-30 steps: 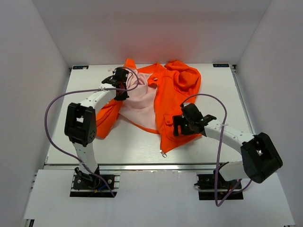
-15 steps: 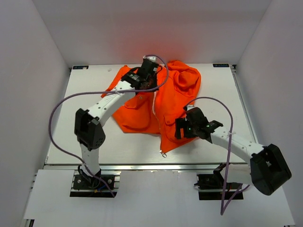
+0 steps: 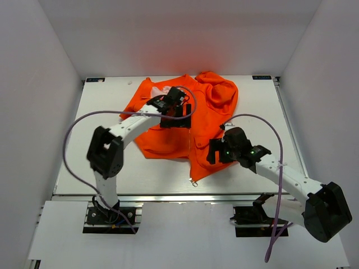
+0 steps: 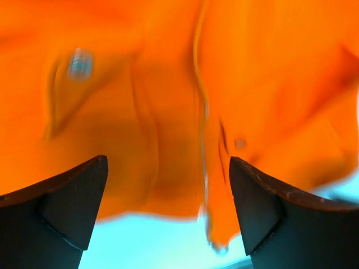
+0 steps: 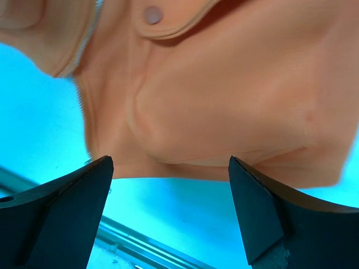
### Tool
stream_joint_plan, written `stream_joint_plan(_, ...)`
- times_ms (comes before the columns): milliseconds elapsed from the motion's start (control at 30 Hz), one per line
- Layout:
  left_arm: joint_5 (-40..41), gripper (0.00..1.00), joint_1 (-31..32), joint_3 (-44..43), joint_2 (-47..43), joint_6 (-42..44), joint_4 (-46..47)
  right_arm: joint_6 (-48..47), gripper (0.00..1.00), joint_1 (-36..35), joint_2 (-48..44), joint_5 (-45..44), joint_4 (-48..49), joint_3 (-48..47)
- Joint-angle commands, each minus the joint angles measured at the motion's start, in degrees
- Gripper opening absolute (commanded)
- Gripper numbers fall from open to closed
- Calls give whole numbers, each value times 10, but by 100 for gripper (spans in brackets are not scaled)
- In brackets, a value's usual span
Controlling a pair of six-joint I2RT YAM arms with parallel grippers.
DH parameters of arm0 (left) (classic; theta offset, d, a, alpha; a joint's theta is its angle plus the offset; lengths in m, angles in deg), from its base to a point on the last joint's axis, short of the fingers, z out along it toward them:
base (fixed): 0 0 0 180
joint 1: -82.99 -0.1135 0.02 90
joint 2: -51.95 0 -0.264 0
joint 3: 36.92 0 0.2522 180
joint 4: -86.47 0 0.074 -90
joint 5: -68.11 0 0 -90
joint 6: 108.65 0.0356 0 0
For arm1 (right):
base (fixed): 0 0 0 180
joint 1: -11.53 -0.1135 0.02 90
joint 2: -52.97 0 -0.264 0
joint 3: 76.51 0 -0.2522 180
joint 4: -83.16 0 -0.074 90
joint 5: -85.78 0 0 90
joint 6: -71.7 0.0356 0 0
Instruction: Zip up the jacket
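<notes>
Orange jacket [image 3: 162,140], white tabletop [image 3: 255,101]
The jacket is bright orange with a pale pink lining. The arms [image 3: 132,120] are white and black.

A: How does the left arm [image 3: 132,120] stand?
B: From its base it reaches toward 1 o'clock, elbow bent. The left pincer [image 3: 178,106] has its fingers [image 4: 67,196] wide apart.
A: And the right arm [image 3: 280,171]?
B: Its forearm runs low toward 10 o'clock. The right pincer [image 3: 216,151] is also spread wide.

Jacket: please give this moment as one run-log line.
jacket: spread on table, orange side up | left gripper: open over jacket front, holds nothing | right gripper: open over lower hem, holds nothing
</notes>
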Motion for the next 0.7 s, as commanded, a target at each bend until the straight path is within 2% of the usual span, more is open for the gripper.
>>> stream_joint_plan(0, -40, 98, -1, 127, -132, -9, 94, -6, 88, -1, -1, 76, 46, 23)
stream_joint_plan(67, -94, 98, -1, 218, -166, -13, 147, -1, 89, -1, 13, 104, 61, 35)
stream_joint_plan(200, -133, 98, -1, 324, -178, -27, 210, 10, 89, -1, 37, 149, 119, 69)
stream_joint_plan(300, -123, 98, -2, 341, -155, -36, 228, 11, 89, -1, 67, 126, 129, 67)
stream_joint_plan(533, -63, 98, -5, 331, -102, -31, 198, 29, 89, 0, 149, 52, 124, 52)
stream_joint_plan(667, -62, 98, -15, 342, -76, -29, 185, 47, 89, 1, 182, -1, 110, 31)
